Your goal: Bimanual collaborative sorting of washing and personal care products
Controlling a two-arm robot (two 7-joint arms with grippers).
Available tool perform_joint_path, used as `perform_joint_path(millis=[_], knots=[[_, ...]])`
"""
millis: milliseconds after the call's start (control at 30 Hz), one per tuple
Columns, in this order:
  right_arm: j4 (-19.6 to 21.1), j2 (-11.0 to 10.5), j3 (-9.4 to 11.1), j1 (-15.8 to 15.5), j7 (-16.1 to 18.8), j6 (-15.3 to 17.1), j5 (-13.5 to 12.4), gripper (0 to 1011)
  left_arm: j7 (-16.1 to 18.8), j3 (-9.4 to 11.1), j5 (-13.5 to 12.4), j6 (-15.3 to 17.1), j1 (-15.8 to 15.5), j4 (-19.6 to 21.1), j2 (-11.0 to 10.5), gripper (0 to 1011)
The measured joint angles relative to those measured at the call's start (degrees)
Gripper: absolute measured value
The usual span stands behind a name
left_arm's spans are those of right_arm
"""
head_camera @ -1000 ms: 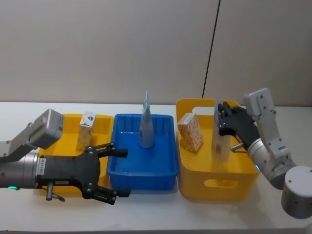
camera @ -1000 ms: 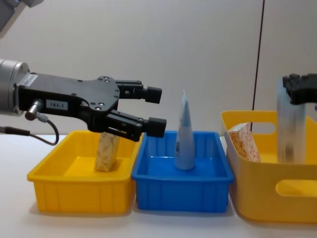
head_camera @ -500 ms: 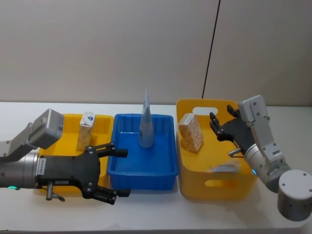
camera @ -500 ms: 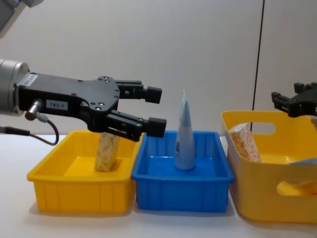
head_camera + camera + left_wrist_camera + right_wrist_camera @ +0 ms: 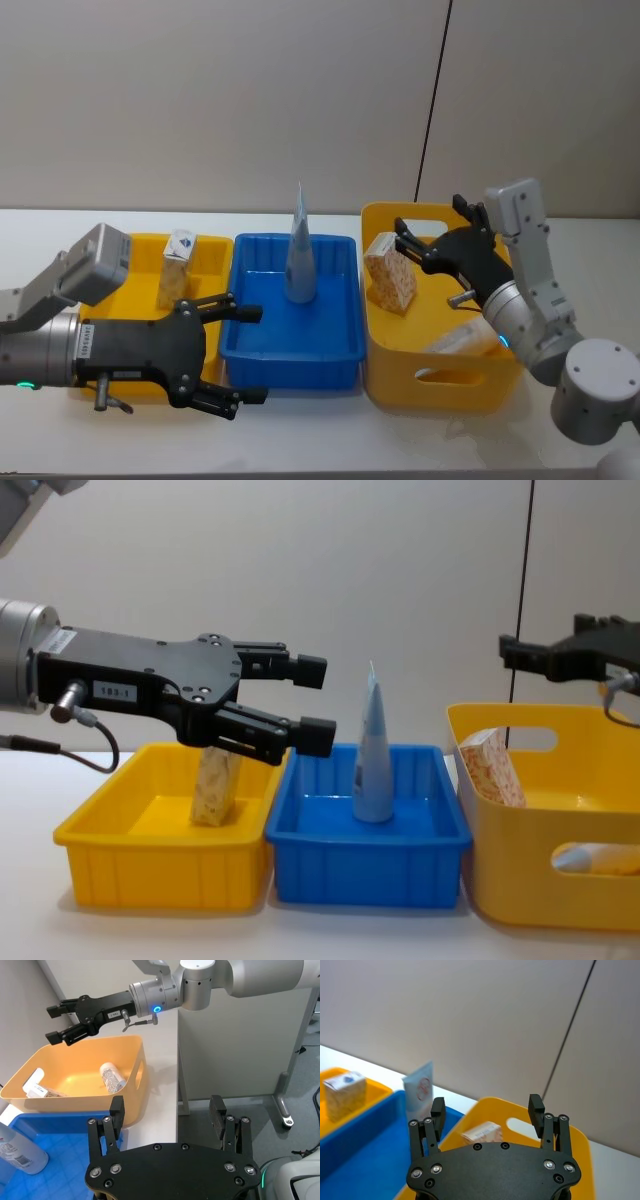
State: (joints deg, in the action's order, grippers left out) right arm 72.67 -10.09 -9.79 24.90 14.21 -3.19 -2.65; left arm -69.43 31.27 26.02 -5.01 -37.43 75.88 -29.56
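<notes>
While both hover level, right end effector [image 5: 415, 245] and left end effector [image 5: 248, 355] gape.

blue bin [image 5: 340, 330]: glossy moulded plastic | tube [image 5: 299, 250] standing in blue bin: smooth plastic, printed label | carton [image 5: 178, 268] left of blue bin: matt speckled card | left gripper [image 5: 245, 355] before blue bin: matt black, screw-studded

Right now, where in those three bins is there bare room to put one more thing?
Most room: the blue bin, around the upright tube. The left bin has bare floor beside the carton. The right bin has bare floor between a leaning pack and a fallen tube, the right gripper above.
</notes>
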Motion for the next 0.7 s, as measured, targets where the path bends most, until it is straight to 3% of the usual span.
perform_joint_path(millis=[300, 700], knots=[[2.2, 0.2, 0.0, -0.3, 5.6, 0.2, -5.0, 1000, 0.0, 0.0, 0.0, 0.0, 0.0, 0.0, 0.0, 1001], [5.1, -1.6, -0.4, -1.2, 15.0, 1.9, -11.8, 1000, 0.0, 0.0, 0.0, 0.0, 0.0, 0.0, 0.0, 1001]])
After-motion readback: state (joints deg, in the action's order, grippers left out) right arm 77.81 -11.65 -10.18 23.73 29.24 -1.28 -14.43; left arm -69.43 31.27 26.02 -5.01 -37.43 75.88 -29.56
